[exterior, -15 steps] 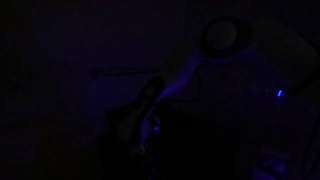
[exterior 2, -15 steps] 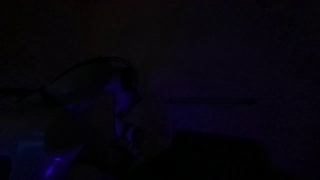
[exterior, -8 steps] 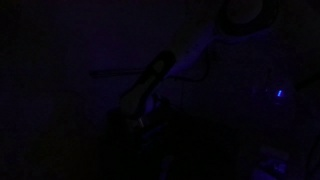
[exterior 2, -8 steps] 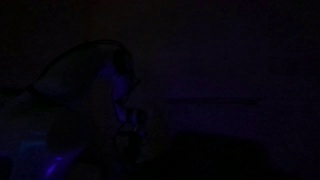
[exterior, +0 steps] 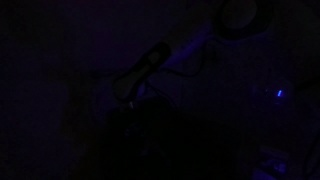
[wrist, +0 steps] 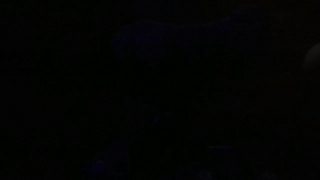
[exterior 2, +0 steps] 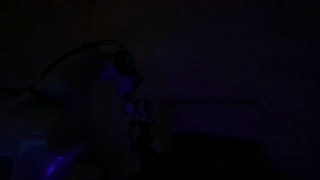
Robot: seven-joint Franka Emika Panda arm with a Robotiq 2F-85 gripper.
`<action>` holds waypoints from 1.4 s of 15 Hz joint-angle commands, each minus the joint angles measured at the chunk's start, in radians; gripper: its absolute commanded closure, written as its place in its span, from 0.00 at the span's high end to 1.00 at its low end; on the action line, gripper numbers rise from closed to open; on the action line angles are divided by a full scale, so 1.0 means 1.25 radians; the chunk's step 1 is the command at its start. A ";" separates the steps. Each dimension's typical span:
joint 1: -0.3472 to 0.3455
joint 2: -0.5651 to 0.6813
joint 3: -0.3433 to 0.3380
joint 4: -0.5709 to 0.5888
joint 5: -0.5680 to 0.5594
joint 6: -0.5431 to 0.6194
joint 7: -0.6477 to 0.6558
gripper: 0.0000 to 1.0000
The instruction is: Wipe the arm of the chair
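Wrist view is almost fully black, so it tells nothing about the hand or what is under it. In an exterior view, going from the left, the gripper (exterior: pixel 128 92) hangs a little toward 9 o'clock from the centre. The robot arm (exterior: pixel 185 50) climbs from it toward 1 o'clock, and a small blue light (exterior: pixel 279 95) glows far out at 3 o'clock. The jaws are slightly open and most likely pinch something; what it is I cannot tell. The arm of the chair I cannot make out in this darkness. I judge that it lies in the black mass below the gripper, at 6 o'clock from it. To wipe well, I think the gripper should press lightly and flat and travel along the arm of the chair in long, overlapping strokes, without lifting between them. No container is visible, so nothing can be said of contents.
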 commanded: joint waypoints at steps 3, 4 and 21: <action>-0.010 0.067 0.001 0.046 0.003 0.005 0.005 0.07; -0.013 0.077 0.002 0.048 0.008 0.005 0.002 0.07; -0.013 0.102 0.025 0.051 0.026 0.024 -0.009 0.98</action>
